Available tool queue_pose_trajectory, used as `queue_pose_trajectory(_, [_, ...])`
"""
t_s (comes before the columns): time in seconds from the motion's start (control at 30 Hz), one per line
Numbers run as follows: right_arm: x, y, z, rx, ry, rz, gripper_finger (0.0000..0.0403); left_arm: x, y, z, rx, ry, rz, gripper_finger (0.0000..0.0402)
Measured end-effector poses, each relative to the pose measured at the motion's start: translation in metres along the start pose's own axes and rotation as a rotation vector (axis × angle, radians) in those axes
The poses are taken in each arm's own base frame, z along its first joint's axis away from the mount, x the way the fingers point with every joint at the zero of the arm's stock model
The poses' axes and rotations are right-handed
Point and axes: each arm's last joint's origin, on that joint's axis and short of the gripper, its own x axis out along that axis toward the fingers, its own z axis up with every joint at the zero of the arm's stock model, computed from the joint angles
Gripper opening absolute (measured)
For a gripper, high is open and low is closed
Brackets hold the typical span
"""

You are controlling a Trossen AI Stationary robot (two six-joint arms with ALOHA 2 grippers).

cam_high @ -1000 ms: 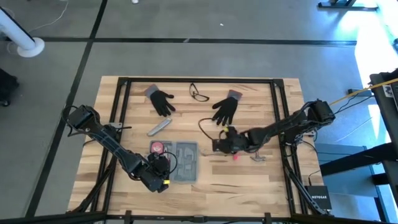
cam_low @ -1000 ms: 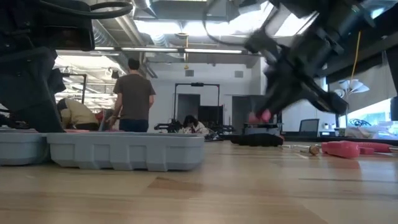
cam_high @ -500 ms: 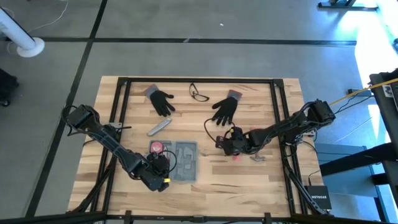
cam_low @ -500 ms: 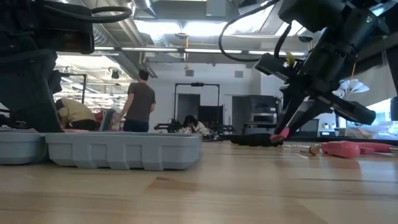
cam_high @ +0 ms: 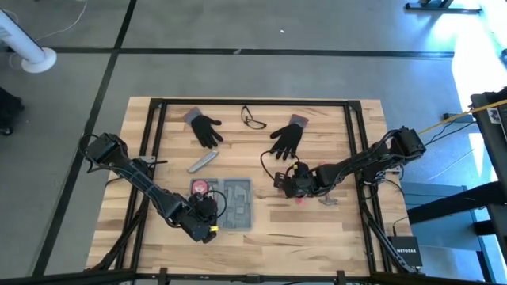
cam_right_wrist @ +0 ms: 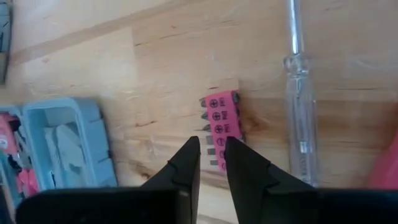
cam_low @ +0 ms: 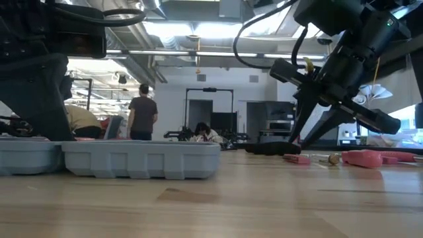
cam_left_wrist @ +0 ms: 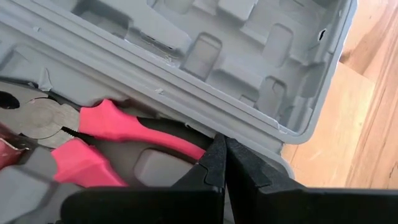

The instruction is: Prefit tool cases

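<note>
My right gripper hangs slightly parted over the small pink plastic bit holder. My left gripper is clenched, empty, at the flat blue-grey plastic case.

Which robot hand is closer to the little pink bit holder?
Right. The right gripper hovers just over the pink bit holder; the left gripper is away at the tool case.

Pretty standard workshop space: grey concrete floor with dark seams, exposed ceiling ducts under bright strip lights. White back wall, a dark doorway, and a sunny window off to the side.
</note>
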Motion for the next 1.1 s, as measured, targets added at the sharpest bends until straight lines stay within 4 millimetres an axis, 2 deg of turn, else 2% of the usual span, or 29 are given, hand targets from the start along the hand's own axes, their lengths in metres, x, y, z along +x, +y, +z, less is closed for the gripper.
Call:
queue_pose_trajectory(0.27, [-0.002, -0.006, 0.003, -0.034, -0.034, -0.077, 0.0071, 0.0, 0.0, 0.0, 0.004, -0.002, 0.006, 0.0])
queue_pose_trajectory(0.4, [-0.014, -0.005, 0.007, -0.08, -0.06, -0.113, 0.0071, -0.002, 0.0, -0.001, 0.015, -0.018, 0.018, 0.0])
queue_pose_trajectory(0.53, [-0.032, 0.006, 0.01, -0.16, -0.095, -0.04, 0.0071, -0.007, 0.004, -0.001, 0.026, -0.029, 0.042, 0.0])
queue_pose_trajectory(0.7, [-0.052, 0.026, 0.01, -0.263, -0.128, 0.073, 0.0071, -0.006, 0.004, 0.01, 0.056, -0.078, 0.027, 0.0])
queue_pose_trajectory(0.97, [-0.062, 0.048, 0.005, -0.372, -0.137, 0.193, 0.0072, -0.01, -0.005, 0.042, 0.14, -0.234, -0.115, 0.0])
queue_pose_trajectory(1.1, [-0.064, 0.061, -0.001, -0.447, -0.069, 0.317, 0.0062, -0.027, 0.004, 0.053, 0.189, -0.252, -0.077, 0.0])
